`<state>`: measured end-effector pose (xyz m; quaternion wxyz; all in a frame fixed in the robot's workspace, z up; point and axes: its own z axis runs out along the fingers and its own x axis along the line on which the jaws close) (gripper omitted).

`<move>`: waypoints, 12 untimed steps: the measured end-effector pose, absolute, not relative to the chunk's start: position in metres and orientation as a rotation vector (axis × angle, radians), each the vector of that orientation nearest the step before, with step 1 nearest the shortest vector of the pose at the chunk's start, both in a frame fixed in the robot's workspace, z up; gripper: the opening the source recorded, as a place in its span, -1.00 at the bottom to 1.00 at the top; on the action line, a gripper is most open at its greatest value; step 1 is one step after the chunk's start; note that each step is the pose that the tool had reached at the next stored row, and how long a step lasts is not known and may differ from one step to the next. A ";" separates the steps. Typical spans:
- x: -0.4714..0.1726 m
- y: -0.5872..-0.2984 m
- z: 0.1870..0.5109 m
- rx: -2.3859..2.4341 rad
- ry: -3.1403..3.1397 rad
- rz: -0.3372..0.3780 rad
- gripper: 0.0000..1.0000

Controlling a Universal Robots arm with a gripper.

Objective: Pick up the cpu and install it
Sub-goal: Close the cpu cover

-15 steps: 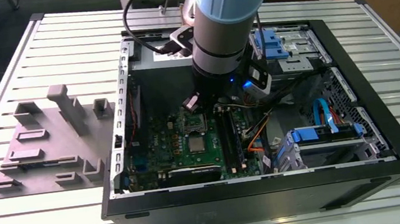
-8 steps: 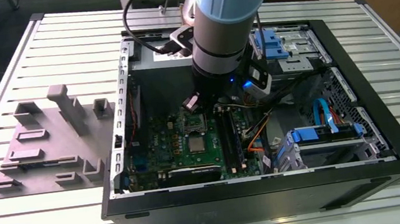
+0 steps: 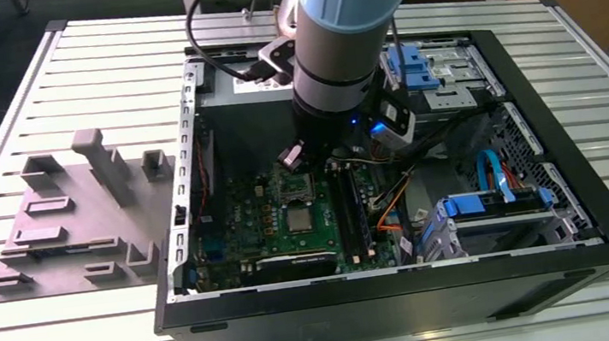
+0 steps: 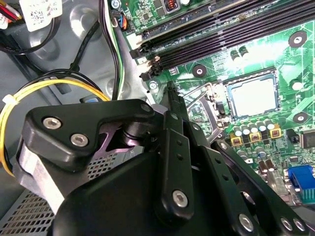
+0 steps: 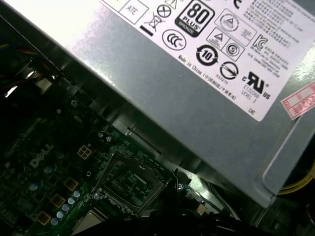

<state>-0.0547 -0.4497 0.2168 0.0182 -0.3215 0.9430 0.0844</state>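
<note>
the cpu (image 4: 253, 97) lies flat in its socket on the green board (image 4: 288, 59), silver top up. it looks light, stiff and fragile to me, best taken by opposite edges. the gripper (image 4: 170, 91) hangs near it, not touching, just beside the open metal frame (image 4: 206, 105). it's pressed together.

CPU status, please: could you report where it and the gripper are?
Gripper low over motherboard, by open socket frame. Cpu lying in socket, apart from gripper. Cables off to the side.

Printed white label (image 5: 211, 44) and pink sticker (image 5: 300, 101) stand on the grey box (image 5: 187, 118).
</note>
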 end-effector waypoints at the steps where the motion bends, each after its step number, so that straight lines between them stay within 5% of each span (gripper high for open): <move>1: -0.055 -0.450 0.217 -0.999 2.929 0.262 -0.80; 12: -0.055 -0.454 0.220 -1.000 2.928 0.262 -0.80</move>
